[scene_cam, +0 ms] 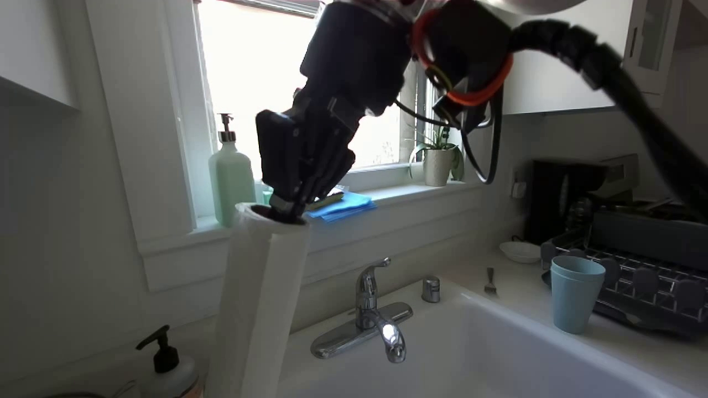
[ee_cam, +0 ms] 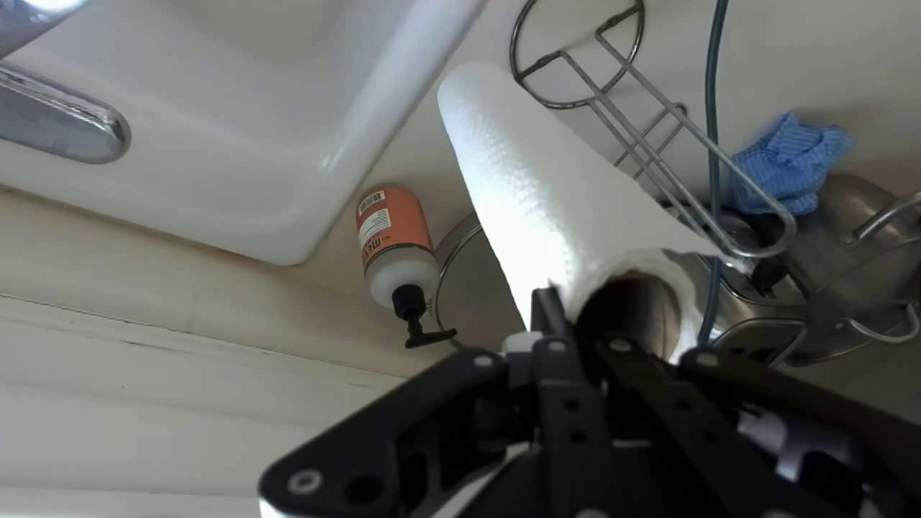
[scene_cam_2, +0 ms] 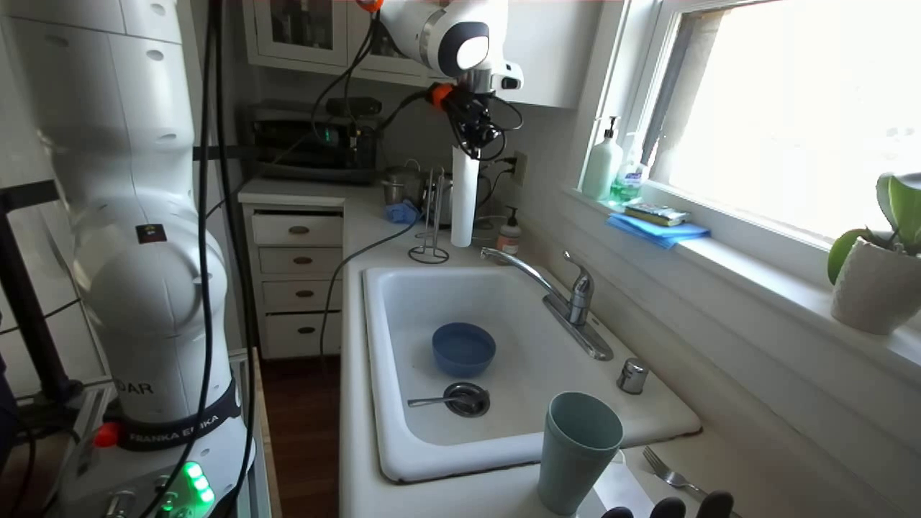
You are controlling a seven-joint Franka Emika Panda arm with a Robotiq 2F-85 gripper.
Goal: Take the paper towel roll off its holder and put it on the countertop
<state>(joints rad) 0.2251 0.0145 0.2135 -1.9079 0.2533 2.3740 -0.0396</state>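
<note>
One table (scene_cam_2: 368, 223) carries one wire holder (scene_cam_2: 427, 255) and one fork (scene_cam_2: 675, 476). There is one paper towel roll (scene_cam_2: 465, 201) and one pincer (scene_cam: 289, 209). One orange-labelled bottle (ee_cam: 394, 223), one tall green bottle (scene_cam_2: 601, 170) and one short bottle (scene_cam_2: 627, 185) make three; one blue bowl (scene_cam_2: 463, 350) and one white bowl (scene_cam: 520, 252) make two. I also count one sink (scene_cam_2: 460, 462), one faucet (scene_cam_2: 580, 301), one potted plant (scene_cam_2: 872, 288), one dish rack (scene_cam: 644, 284), one crumpled blue cloth (ee_cam: 791, 162), four drawers (scene_cam_2: 284, 260) and at least one cup (scene_cam: 575, 304).
</note>
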